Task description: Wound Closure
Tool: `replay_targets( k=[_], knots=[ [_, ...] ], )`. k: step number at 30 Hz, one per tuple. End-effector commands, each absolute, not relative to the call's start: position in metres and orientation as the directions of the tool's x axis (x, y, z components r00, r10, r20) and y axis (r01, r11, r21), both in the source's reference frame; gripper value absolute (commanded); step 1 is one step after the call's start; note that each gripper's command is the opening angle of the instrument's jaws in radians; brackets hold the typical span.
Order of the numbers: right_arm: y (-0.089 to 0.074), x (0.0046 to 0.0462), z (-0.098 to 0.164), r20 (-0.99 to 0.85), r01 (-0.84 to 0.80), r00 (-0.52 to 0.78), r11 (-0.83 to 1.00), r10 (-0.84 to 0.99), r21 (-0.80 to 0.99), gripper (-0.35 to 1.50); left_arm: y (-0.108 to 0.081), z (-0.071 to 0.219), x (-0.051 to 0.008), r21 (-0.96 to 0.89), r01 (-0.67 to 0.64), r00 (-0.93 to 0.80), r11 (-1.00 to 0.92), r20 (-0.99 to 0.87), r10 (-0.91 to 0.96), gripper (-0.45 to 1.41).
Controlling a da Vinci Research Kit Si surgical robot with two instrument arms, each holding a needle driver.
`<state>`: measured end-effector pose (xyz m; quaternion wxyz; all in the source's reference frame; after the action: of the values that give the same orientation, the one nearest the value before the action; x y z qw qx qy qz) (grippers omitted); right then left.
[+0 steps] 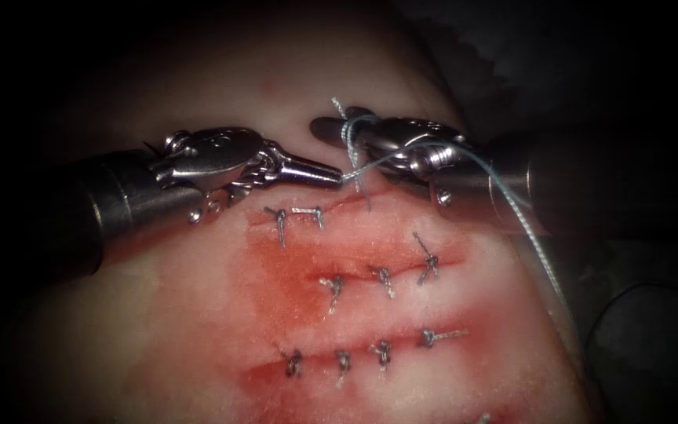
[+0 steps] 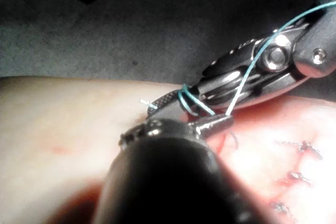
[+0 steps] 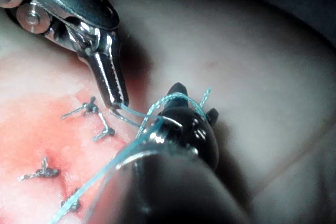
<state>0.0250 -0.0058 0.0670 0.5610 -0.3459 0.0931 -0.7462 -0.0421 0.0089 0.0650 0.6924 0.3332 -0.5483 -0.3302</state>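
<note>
My left tool [image 1: 337, 177] reaches in from the left, its jaws shut on the teal thread [image 1: 402, 154] at their very tip, just above the uppermost cut [image 1: 339, 206]. The right tool [image 1: 335, 119] points left beside it with jaws slightly open and nothing between them. Thread loops [image 2: 186, 100] wrap around its jaws. A short free thread end [image 1: 338, 106] sticks up close to its tips. In the right wrist view the left tool [image 3: 121, 103] pinches the strand next to the right tool [image 3: 195, 100]. The long thread trails off to the right [image 1: 523, 216].
The tissue [image 1: 198, 314] carries several knotted stitches in rows, such as one [image 1: 279, 225] on the upper cut, one [image 1: 384, 279] in the middle row and one [image 1: 341, 363] lower down. Red fluid [image 1: 292, 271] stains the tissue around them.
</note>
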Motion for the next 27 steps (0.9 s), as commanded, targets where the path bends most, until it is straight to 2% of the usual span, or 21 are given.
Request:
replay_targets(
  k=[1,2,7,14,19,27],
  knots=[
    [-0.005,0.0259,0.068,0.42,0.761,-0.139,-0.368,-0.897,-0.534,0.02,0.01,0.065,-0.0426,0.82,0.091,0.178,0.564,0.544,-0.82,-0.45],
    [-0.005,0.0258,0.068,0.422,0.754,-0.152,-0.381,-0.894,-0.535,-0.35,0.01,0.065,-0.0426,0.821,0.091,0.178,0.564,0.544,-0.82,-0.45],
    [-0.005,0.0246,0.065,0.463,0.795,-0.066,-0.327,-0.884,-0.511,-0.35,0.011,0.066,-0.0418,0.813,0.12,0.191,0.57,0.545,-0.817,-0.45],
    [-0.008,0.0219,0.061,0.49,0.734,-0.026,-0.35,-0.871,-0.583,-0.35,0.02,0.069,-0.0393,0.769,0.3,0.138,0.564,0.55,-0.824,-0.45],
    [-0.01,0.0195,0.06,0.486,0.703,-0.053,-0.378,-0.872,-0.602,-0.35,0.026,0.072,-0.0382,0.672,0.438,0.129,0.597,0.61,-0.782,-0.45],
    [-0.013,0.0186,0.059,0.436,0.654,-0.148,-0.419,-0.888,-0.63,-0.35,0.029,0.074,-0.0388,0.425,0.514,0.335,0.745,0.701,-0.63,-0.45]
  ],
)
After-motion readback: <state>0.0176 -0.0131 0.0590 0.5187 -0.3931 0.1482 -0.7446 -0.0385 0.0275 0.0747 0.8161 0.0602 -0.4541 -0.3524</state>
